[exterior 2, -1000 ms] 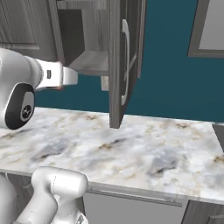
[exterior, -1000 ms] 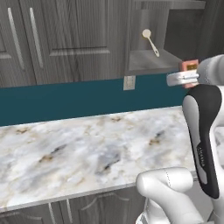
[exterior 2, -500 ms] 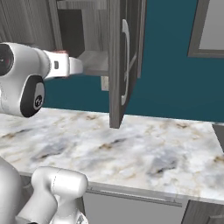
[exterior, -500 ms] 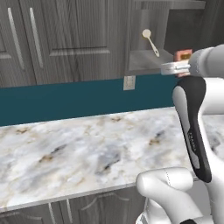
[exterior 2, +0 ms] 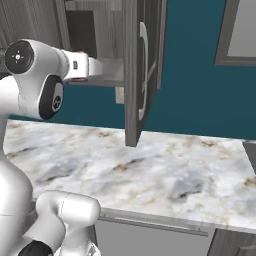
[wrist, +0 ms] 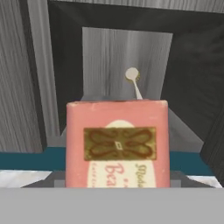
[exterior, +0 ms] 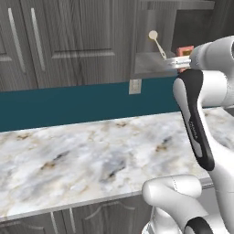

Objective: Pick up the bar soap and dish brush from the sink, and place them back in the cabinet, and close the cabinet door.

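My gripper (exterior: pixel 181 61) is shut on the bar soap (wrist: pixel 117 144), an orange-red block whose printed face looms large in the hand view and hides the fingertips. From the left base view the soap (exterior: pixel 185 51) hangs at the front edge of the open cabinet's grey shelf (exterior: pixel 151 65). The dish brush (exterior: pixel 156 42) leans upright against the back wall on that shelf, and in the hand view it (wrist: pixel 133 81) stands just behind the soap. The cabinet door (exterior 2: pixel 136 75) stands swung open, its silver bar handle (exterior 2: pixel 145 65) facing right. The sink is out of view.
A marble counter (exterior: pixel 91 160) runs below the cabinet, with a teal backsplash (exterior: pixel 59 105) and a wall outlet (exterior: pixel 135 86). Shut wall cabinets (exterior: pixel 59 41) fill the left. The open door's lower edge (exterior 2: pixel 131 142) hangs well above the counter.
The arm has carried the soap up and in toward the cabinet shelf. The dish brush and the door have not moved.
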Controlling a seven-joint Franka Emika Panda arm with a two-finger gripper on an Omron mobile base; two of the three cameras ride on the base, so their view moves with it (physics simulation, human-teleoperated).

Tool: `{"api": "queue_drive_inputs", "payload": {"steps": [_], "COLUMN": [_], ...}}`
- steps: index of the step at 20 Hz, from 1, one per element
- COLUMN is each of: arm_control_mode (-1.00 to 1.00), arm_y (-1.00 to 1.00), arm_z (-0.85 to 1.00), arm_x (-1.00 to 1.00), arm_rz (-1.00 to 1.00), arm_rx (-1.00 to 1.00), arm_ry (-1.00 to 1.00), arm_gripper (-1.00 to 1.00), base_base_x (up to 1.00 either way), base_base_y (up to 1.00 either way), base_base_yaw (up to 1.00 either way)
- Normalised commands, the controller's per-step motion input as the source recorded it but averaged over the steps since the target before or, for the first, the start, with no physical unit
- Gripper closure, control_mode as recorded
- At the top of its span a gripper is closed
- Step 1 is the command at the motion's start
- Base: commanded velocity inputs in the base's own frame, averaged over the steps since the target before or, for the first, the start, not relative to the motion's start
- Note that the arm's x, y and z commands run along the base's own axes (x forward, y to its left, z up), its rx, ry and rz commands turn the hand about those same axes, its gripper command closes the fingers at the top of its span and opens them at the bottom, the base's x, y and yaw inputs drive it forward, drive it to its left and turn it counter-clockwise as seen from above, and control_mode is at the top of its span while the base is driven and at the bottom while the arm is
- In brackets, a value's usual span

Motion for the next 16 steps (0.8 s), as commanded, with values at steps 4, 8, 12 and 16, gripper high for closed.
{"api": "queue_drive_inputs", "payload": {"steps": [4,8,12,16], "arm_control_mode": [-1.00,-1.00,-1.00,-1.00], "arm_y": [-0.12,-0.06,0.00,0.00], "arm_z": [0.00,0.00,-0.06,-0.17], "arm_x": [0.37,0.37,0.33,0.26], "arm_rz": [0.00,0.00,0.00,0.00], "arm_rx": [0.00,0.00,0.00,0.00], "arm_ry": [0.00,0.00,0.00,0.00], "arm_gripper": [1.00,1.00,1.00,1.00], "base_base_x": [0.00,0.00,0.00,0.00], "base_base_y": [0.00,0.00,0.00,0.00], "base_base_yaw": [0.00,0.00,0.00,0.00]}}
